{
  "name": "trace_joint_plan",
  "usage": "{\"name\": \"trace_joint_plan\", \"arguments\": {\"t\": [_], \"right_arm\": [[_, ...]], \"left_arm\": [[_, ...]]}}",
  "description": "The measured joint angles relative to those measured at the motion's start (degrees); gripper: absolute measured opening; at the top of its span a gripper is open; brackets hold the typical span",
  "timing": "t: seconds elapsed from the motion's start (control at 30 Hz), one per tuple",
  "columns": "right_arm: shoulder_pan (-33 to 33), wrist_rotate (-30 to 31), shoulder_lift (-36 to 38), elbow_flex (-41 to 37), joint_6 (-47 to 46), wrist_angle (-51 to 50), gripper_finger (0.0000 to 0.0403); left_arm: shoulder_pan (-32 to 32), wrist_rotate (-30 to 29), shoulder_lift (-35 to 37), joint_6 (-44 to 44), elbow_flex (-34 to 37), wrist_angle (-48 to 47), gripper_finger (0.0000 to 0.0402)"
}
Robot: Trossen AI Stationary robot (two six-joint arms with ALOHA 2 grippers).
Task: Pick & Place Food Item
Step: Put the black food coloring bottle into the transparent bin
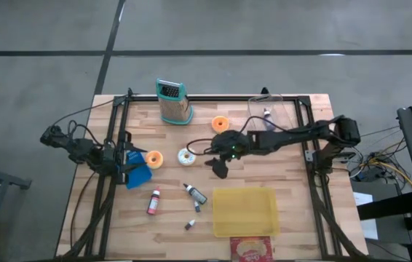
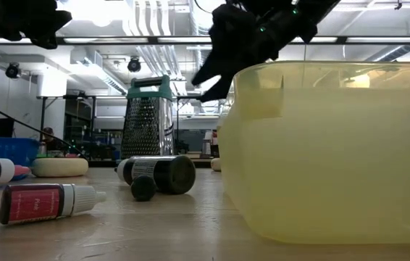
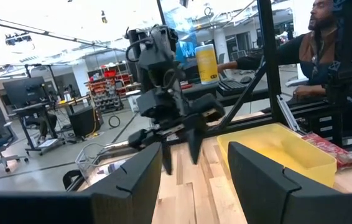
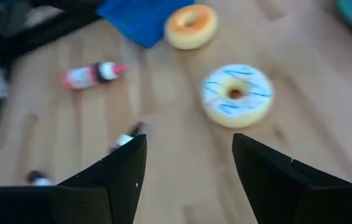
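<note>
Right claw (image 1: 219, 166) hangs over the middle of the desk (image 1: 293, 218), fingers spread, nothing between them. White doughnut with blue stripes (image 1: 187, 156) lies flat on the desk just beside it, toward the left arm. This is probably the food item to pick. Yellow bin (image 1: 244, 211) sits near the front edge, apart from the doughnut; likely drop spot.

Left claw (image 1: 127, 164) waits at the left side of the desk, fingers spread and holding nothing, next to a blue container (image 1: 140, 175) and an orange-glazed doughnut (image 1: 153, 159).

Risks, as judged:
- Doughnut lies flat and low; a descent slightly off centre could push it sideways rather than straddle it.
- Small bottles (image 1: 195, 193) lie between doughnut and bin; a low carry could knock them.
- Two more doughnuts are on the desk, including one (image 1: 221, 124) behind the right arm; wrong pick is possible.

View notes:
- Right wrist view shows the striped doughnut (image 4: 236, 95) ahead of the claw's fingers (image 4: 117, 168), not yet between them. High view cannot settle that gap.
- Low view shows the claw (image 2: 216, 76) raised clear of the desk; overhead gives no height.
- Left wrist view shows a seated person (image 3: 325, 43) beyond the desk.
</note>
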State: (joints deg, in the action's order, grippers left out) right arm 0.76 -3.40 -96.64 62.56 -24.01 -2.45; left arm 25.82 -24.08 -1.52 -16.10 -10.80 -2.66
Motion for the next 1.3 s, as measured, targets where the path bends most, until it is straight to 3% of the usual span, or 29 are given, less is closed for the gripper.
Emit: {"name": "trace_joint_plan", "arguments": {"t": [0.3,0.67,0.8,1.1,1.3], "right_arm": [[-3.6,0.8,0.0,0.3,-2.2,0.0,0.0233],[-5.2,1.9,-2.3,1.0,-11.5,4.1,0.0233],[-5.6,2.0,-5.3,5.6,-13.1,-2.1,0.0233],[-7.3,1.8,-16.7,26.4,-12.2,-30.2,0.0233],[-7.8,1.3,-20.2,34.9,-12.3,-36.4,0.0233]], "left_arm": [[0.0,0.0,0.0,0.0,0.0,0.0,0.0188],[0.0,0.0,-0.1,0.0,0.0,0.0,0.0188],[0.0,0.0,-0.2,0.0,0.0,0.0,0.0188],[0.0,0.0,-0.2,0.0,0.0,0.0,0.0188],[0.0,-0.2,-0.3,0.0,0.0,-0.1,0.0188]]}}
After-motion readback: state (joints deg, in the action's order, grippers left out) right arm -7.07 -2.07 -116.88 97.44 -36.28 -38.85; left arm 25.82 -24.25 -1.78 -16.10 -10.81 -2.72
